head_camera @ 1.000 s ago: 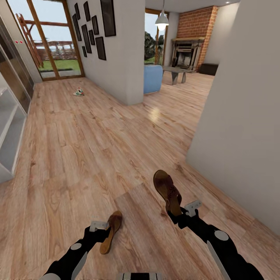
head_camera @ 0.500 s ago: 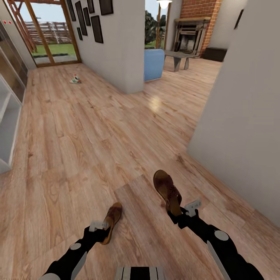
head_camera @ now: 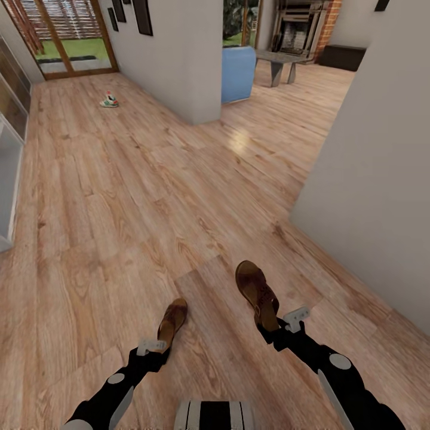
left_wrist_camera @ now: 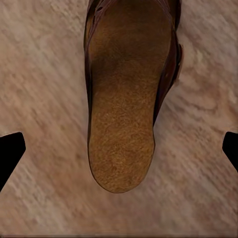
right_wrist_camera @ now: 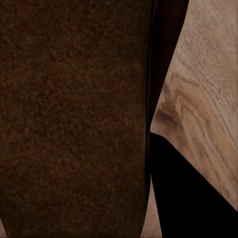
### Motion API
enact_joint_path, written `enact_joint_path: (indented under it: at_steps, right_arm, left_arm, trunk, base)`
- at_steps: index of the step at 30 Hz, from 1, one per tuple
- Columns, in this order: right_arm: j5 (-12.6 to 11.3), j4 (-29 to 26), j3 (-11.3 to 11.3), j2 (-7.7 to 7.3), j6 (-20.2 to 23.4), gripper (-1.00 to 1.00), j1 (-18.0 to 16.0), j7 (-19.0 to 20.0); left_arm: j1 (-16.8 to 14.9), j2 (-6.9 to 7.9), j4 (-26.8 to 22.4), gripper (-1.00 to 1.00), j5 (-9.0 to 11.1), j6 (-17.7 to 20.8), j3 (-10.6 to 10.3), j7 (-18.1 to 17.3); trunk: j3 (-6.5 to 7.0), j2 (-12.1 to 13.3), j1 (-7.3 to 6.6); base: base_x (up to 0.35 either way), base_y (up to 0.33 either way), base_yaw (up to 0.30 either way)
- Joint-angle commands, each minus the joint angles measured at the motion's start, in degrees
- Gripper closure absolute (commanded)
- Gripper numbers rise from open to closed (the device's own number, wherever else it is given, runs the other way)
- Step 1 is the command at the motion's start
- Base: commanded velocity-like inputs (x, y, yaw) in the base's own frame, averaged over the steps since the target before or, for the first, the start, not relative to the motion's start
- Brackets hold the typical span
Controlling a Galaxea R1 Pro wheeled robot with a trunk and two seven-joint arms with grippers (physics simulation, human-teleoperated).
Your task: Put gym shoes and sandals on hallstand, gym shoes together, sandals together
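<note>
Light wood-plank corridor floor fills most of the frame, a pale wall down the right side. Lower centre, the right gripper is clamped on the heel of one brown sandal, toe pointing up-frame. The left gripper has its fingertips spread wide, gripping nothing, the other sandal just ahead. A gym shoe lies far off, upper left

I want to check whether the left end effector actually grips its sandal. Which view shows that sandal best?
The left wrist view: the sandal lies flat on the floor, its footbed plain, fingertips wide apart. The head view shows it small, ahead of the left end effector.
</note>
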Motion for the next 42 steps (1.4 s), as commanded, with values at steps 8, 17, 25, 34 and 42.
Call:
enact_joint_path:
  at_steps: [8, 17, 25, 34, 42]
  right_arm:
    - [-0.60, -0.08, 0.05, -0.04, 0.47, 1.00, -0.02, -0.02]
    - [-0.60, -0.59, 0.05, -0.04, 0.47, 1.00, -0.02, -0.02]
    - [-0.53, -0.96, 0.13, -0.04, 0.47, 1.00, -0.02, -0.11]
    - [-0.51, -0.96, 0.05, -0.04, 0.47, 1.00, -0.02, -0.11]
    - [-0.51, -0.96, 0.05, -0.04, 0.47, 1.00, -0.02, -0.11]
  left_arm:
    - [0.03, 0.02, 0.03, -1.00, -0.35, -0.36, -0.11, -0.09]
    - [0.12, 0.12, 0.00, -1.00, -0.50, -4.16, -0.34, -0.09]
    - [0.31, 0.62, 0.03, -1.00, -0.59, -7.42, -0.40, -0.11]
    - [0.29, 0.57, 0.03, -1.00, -0.49, -7.65, -0.40, -0.09]
    - [0.32, 0.55, 0.03, -1.00, -0.49, -7.69, -0.41, -0.09]
  trunk:
    - [-2.55, -0.12, 0.19]
    - [-5.14, -0.23, 0.40]
    - [-5.86, -0.23, 0.40]
    - [-6.22, -0.23, 0.40]
    - [-6.23, -0.23, 0.40]
  base:
    - [0.000, 0.000, 0.000]
    - [0.000, 0.000, 0.000]
    - [0.000, 0.000, 0.000]
    - [0.014, 0.000, 0.000]
    - [0.176, 0.000, 0.000]
